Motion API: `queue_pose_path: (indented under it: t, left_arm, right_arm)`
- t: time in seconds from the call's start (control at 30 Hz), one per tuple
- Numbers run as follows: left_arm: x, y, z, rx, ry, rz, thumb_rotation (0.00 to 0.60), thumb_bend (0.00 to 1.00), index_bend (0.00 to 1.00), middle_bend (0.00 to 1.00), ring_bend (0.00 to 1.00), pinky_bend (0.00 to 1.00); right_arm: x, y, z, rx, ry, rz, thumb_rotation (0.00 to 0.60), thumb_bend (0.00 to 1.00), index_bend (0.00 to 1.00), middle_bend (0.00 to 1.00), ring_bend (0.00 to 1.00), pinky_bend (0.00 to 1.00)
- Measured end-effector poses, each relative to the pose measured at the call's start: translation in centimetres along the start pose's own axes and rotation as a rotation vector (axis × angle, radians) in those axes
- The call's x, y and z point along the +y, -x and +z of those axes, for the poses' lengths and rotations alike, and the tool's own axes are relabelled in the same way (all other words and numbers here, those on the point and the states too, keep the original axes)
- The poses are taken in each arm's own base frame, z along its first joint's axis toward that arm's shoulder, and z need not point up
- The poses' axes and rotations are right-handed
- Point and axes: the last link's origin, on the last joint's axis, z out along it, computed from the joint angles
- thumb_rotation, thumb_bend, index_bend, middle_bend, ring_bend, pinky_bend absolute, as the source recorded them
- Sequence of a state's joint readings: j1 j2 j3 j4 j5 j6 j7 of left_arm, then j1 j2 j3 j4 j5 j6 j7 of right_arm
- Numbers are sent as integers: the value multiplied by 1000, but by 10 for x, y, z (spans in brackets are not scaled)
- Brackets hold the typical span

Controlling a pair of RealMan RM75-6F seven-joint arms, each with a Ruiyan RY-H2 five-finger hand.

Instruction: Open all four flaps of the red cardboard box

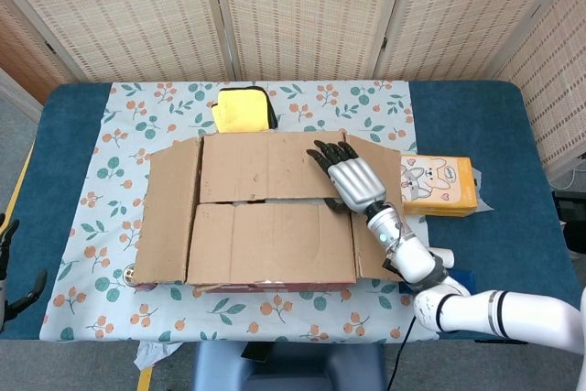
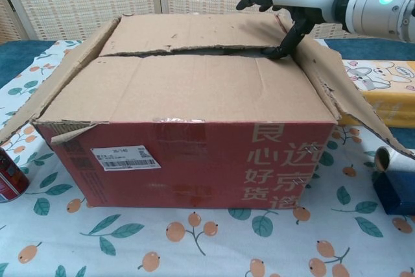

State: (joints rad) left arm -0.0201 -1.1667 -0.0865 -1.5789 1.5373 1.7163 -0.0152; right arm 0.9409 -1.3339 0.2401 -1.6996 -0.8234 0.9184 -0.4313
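While its fingers spread, the right hand (image 1: pixel 351 178) hooks the red box's (image 2: pixel 194 160) far flap (image 2: pixel 194 30).

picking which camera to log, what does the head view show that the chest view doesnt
Only the head view shows the yellow pouch behind the red cardboard box and the left robot hand idle at the table's left edge. Only the chest view shows the box's red printed front with its white label, and the red can beside it. Both show the right robot hand at the gap between the two centre flaps, the opened side flaps, and the orange pack.
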Motion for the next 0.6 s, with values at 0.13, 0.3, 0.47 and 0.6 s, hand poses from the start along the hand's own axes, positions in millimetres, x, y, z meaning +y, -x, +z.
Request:
queue_pose_path:
  t: [0.13, 0.3, 0.47, 0.6]
  left_arm:
    - [-1, -1, 1, 2, -1, -5, 600, 392, 0, 15, 0, 33]
    - [-2, -2, 2, 7, 0, -10, 600, 392, 0, 15, 0, 35]
    - [-2, -3, 3, 8, -2, -10, 600, 392, 0, 15, 0, 33]
    - [-2, -3, 3, 10, -5, -15, 600, 392, 0, 15, 0, 34]
  right_arm:
    - [0, 2, 7, 15, 2, -4, 600, 385, 0, 0, 0, 0]
    - [-1, -3, 10, 42, -4, 16, 600, 385, 0, 0, 0, 0]
    - [1, -15, 11, 80, -1, 39, 600, 385, 0, 0, 0, 0]
    - [3, -27, 12, 114, 4, 58, 600, 385, 0, 0, 0, 0]
